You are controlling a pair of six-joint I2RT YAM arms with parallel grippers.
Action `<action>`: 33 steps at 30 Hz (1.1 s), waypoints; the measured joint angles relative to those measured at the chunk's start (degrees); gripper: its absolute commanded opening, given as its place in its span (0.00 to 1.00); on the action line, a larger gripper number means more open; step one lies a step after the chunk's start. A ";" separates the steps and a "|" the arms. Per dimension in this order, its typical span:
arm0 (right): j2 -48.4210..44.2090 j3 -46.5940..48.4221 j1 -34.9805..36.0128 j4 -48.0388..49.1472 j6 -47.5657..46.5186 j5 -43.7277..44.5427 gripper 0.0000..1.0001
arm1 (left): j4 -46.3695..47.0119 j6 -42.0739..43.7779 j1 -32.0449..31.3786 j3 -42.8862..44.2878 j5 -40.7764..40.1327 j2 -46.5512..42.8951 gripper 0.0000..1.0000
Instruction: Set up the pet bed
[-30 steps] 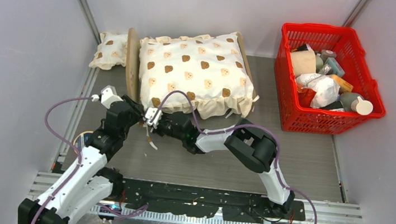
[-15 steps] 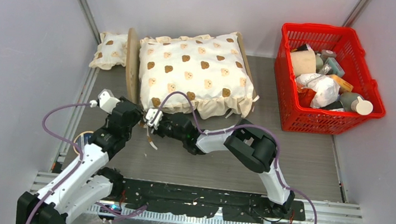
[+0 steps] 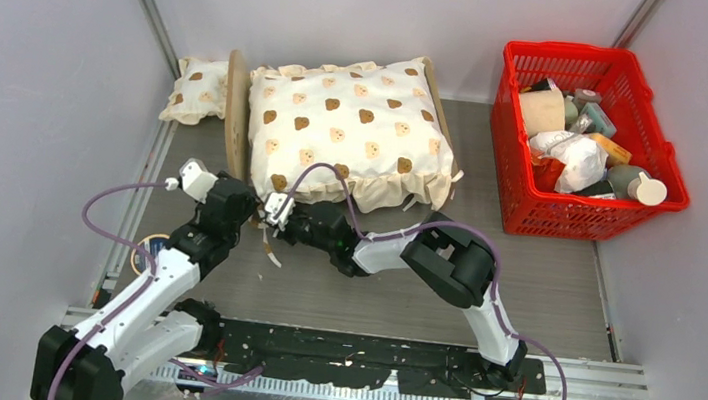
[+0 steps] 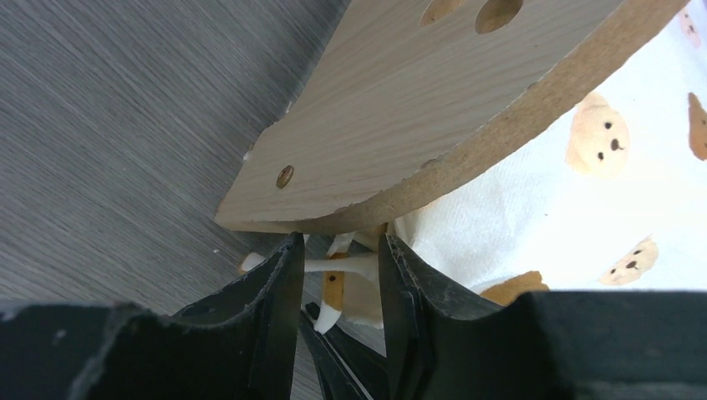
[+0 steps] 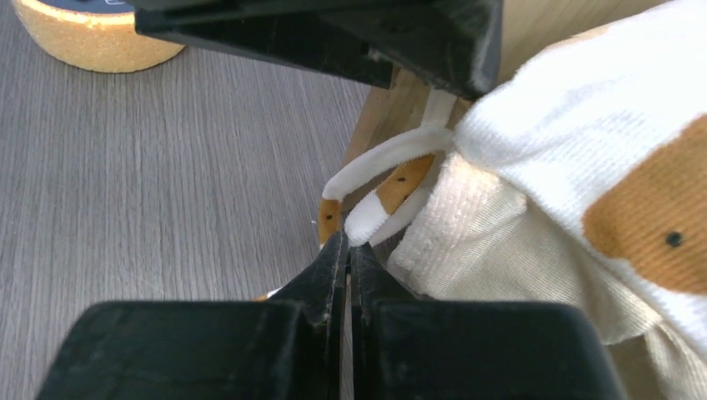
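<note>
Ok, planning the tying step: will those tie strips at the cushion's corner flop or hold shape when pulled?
Likely floppy: the tie strips curl and droop in loose loops beside the cushion. Probably light, being thin fabric ribbon. They may slip from a pinch, since only narrow ends reach the right claw.

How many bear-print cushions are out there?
2: the large cushion on the pet bed, the small pillow just left of the bed. Nothing suggests more hidden.
</note>
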 measured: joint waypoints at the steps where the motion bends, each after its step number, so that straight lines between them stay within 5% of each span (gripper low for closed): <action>1: 0.00 -0.15 -0.11 0.39 0.15 -0.20 0.05 | -0.02 0.02 0.00 0.02 0.02 0.39 0.41; 33: 0.00 -1.33 -2.38 3.96 5.20 -1.18 0.05 | -1.44 0.26 1.66 2.01 2.05 5.03 0.33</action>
